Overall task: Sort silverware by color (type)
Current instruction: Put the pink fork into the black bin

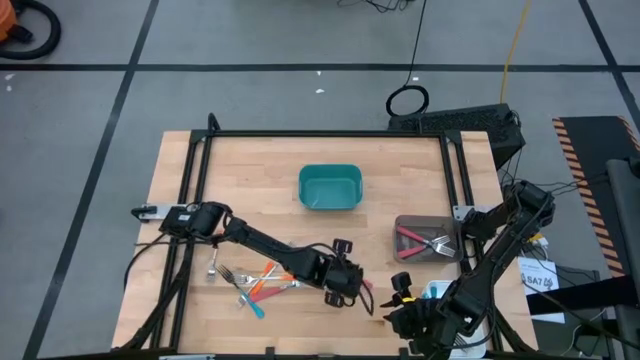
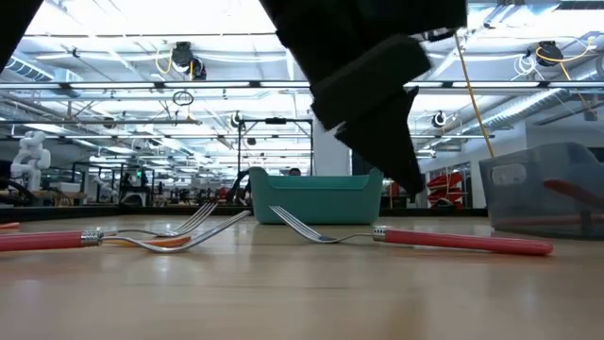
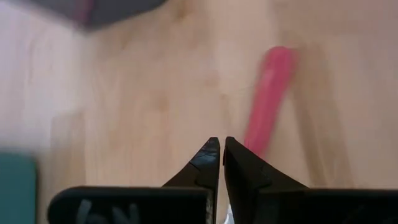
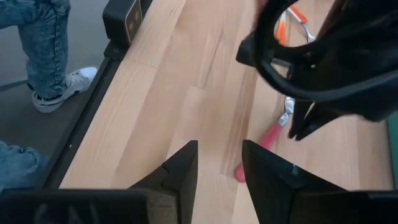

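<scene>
Here, red fork (image 2: 453, 240) lengthwise, tines toward teal bin (image 2: 316, 200)

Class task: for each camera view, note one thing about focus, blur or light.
Left wrist view: the red-handled fork is blurred, the left end effector sharp. Low view: a dark unfocused arm blocks the bright ceiling lights. High view: even light. Right wrist view: nearby dark arm soft.
</scene>
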Motion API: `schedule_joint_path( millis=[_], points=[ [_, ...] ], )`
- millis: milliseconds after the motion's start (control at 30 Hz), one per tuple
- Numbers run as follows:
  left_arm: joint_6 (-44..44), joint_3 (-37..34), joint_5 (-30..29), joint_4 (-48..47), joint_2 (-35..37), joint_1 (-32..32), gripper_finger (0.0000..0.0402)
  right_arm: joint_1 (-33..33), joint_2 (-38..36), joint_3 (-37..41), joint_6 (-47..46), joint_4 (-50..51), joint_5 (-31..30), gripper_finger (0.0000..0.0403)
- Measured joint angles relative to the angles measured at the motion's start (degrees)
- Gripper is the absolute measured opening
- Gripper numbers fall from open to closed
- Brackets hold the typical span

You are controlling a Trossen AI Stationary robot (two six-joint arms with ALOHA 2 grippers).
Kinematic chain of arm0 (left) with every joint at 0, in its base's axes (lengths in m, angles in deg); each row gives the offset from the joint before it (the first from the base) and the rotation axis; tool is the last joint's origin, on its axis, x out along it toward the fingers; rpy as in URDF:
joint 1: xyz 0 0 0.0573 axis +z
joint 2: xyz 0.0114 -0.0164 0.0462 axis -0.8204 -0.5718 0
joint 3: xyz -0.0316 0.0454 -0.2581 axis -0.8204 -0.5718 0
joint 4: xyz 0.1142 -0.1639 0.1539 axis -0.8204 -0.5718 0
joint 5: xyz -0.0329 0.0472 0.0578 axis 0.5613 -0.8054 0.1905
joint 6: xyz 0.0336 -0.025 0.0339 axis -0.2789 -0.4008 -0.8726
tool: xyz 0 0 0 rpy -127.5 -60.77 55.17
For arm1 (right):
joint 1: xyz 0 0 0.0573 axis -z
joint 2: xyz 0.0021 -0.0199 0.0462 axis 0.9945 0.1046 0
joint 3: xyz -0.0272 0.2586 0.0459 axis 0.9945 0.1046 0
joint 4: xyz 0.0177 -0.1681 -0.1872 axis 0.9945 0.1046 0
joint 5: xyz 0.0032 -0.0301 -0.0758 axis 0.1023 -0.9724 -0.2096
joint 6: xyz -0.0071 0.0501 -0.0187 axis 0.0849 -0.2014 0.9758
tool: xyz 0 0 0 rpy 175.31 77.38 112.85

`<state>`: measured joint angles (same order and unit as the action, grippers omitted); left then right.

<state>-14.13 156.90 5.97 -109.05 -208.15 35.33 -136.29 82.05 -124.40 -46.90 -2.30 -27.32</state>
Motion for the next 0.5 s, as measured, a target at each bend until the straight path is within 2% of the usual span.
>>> schedule_joint_path(
  millis=[67,233,500],
  points=[
    [5.4,1.0,-1.1,-3.6,0.0,0.6,0.0025,0.0,0.0,0.0,-1.4,0.8,1.5,0.0118],
    [9.9,1.4,-1.7,-8.8,0.1,0.7,0.0037,0.0,0.0,0.0,-3.8,2.1,6.0,0.0118],
    [12.8,1.4,-1.7,-9.0,0.2,-0.1,0.0144,-1.0,0.0,0.0,-3.7,2.7,5.8,0.0118]
  ],
)
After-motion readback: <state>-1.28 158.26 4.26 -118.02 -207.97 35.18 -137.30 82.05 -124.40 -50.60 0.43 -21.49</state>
